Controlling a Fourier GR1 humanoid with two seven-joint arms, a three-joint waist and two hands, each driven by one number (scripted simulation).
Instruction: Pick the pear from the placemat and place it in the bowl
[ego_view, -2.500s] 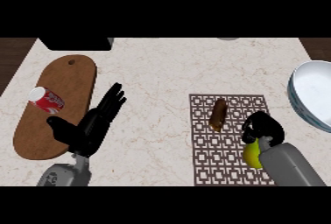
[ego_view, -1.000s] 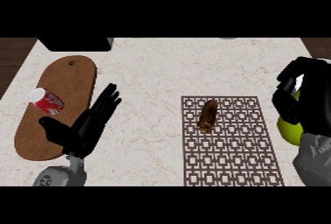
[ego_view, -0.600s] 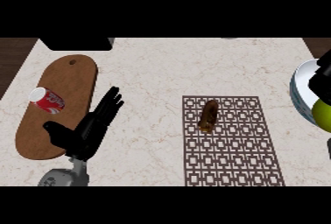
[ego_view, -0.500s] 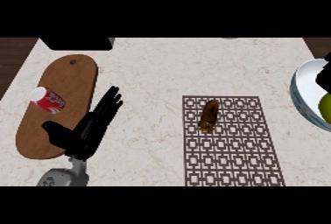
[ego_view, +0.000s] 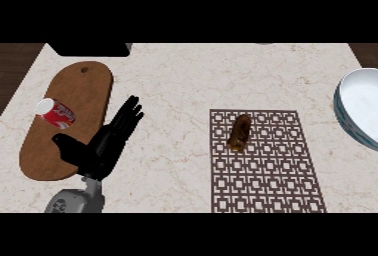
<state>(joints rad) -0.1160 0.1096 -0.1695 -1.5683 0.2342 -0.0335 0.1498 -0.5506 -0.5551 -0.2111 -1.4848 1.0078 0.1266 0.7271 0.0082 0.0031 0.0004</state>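
Beside the placemat (ego_view: 267, 162), the bowl (ego_view: 354, 117) now shows unobstructed.

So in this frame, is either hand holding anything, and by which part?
Nothing is seen held. The left hand rests open beside the cutting board, fingers straight. The right hand is out of view, and so is the pear.

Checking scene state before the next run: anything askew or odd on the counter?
The red can stands upright on the wooden board. No pear shows on the placemat, only a brown oblong item; the bowl is cut off at the edge. The left hand rests open.
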